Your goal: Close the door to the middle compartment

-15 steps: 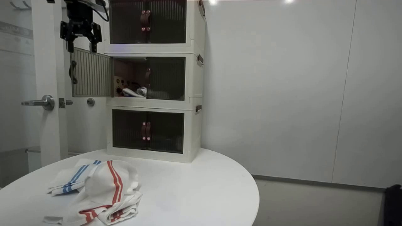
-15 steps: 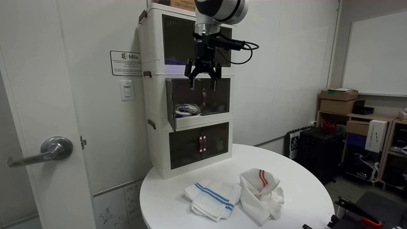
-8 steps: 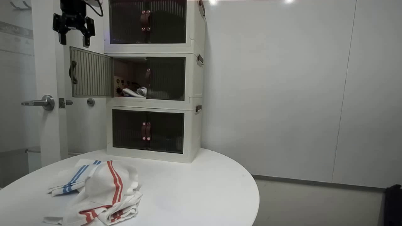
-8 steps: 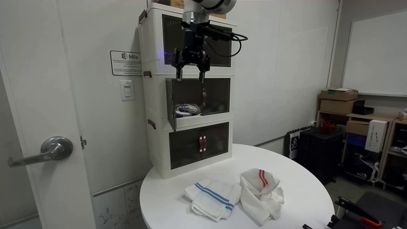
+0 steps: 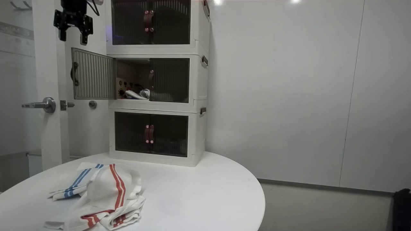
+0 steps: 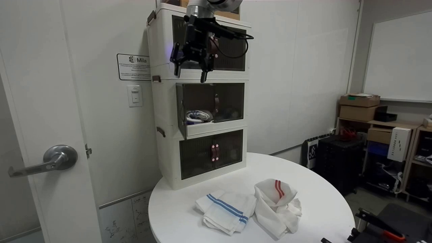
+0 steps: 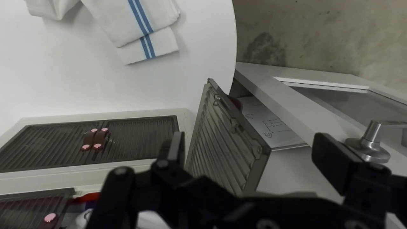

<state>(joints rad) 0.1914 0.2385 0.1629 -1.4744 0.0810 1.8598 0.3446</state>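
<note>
The door (image 5: 94,75) is a ribbed, dark tinted panel, swung outward from the left side of the middle compartment (image 5: 199,80) in an exterior view. It shows nearly edge-on in an exterior view (image 6: 182,111). The compartment's right panel is shut; cloth-like white items lie inside. My gripper (image 5: 73,39) is open and empty, above the door's top edge and apart from it; it also shows in an exterior view (image 6: 190,76). In the wrist view the door (image 7: 222,136) appears between the spread fingers (image 7: 252,152). The door's handle is mostly hidden there.
The top unit (image 6: 157,44) and bottom unit (image 5: 151,157) have shut panels. The stack stands on a round white table (image 5: 221,189) with a blue-striped towel (image 6: 226,211) and a red-striped towel (image 6: 276,206). A white room door with a lever handle (image 5: 48,105) stands close by.
My gripper has moved up and to the left in both exterior views and tilted slightly. It stays open. The compartment door and towels have not moved.
</note>
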